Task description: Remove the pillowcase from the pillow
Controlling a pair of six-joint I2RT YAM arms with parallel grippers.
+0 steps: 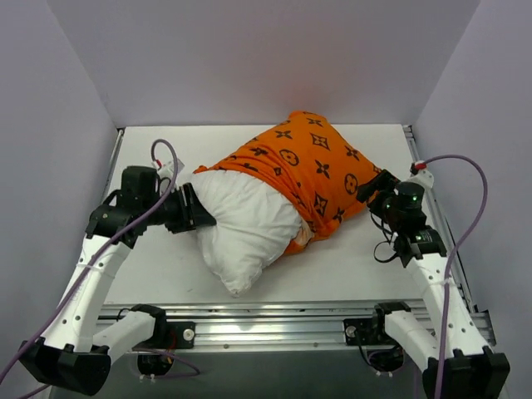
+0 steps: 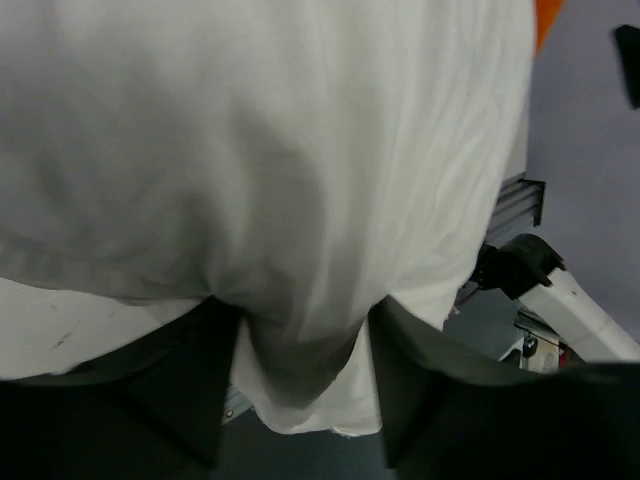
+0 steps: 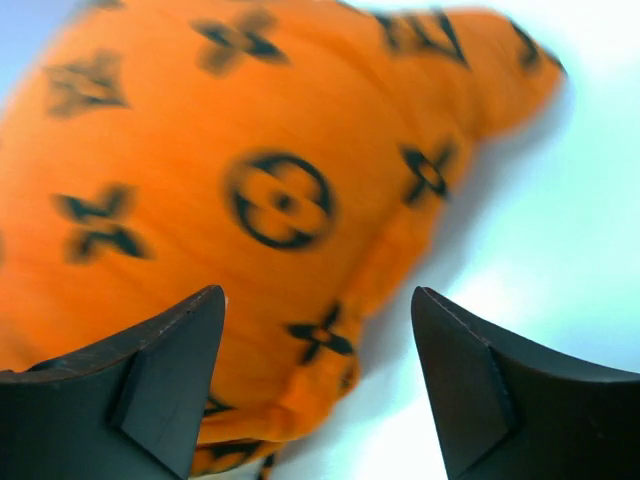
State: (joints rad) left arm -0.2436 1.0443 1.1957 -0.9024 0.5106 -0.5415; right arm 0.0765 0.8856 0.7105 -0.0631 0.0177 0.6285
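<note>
The white pillow (image 1: 245, 224) lies mid-table, its near-left half bare. The orange pillowcase (image 1: 316, 170) with black motifs still covers its far-right half. My left gripper (image 1: 199, 218) is at the pillow's left side. In the left wrist view its jaws (image 2: 300, 305) stand apart with a loose fold of the pillow (image 2: 250, 150) hanging between them, and a sliver of pillowcase (image 2: 545, 20) shows at top right. My right gripper (image 1: 370, 187) is at the pillowcase's right edge. Its jaws (image 3: 318, 291) are wide open, the pillowcase's (image 3: 250, 150) hem and corner lying just ahead of them, not pinched.
White walls enclose the table (image 1: 357, 266) on three sides. An aluminium rail (image 1: 274, 320) runs along the near edge between the arm bases. Purple cables (image 1: 465, 162) loop beside both arms. The right arm's base (image 2: 560, 300) shows in the left wrist view.
</note>
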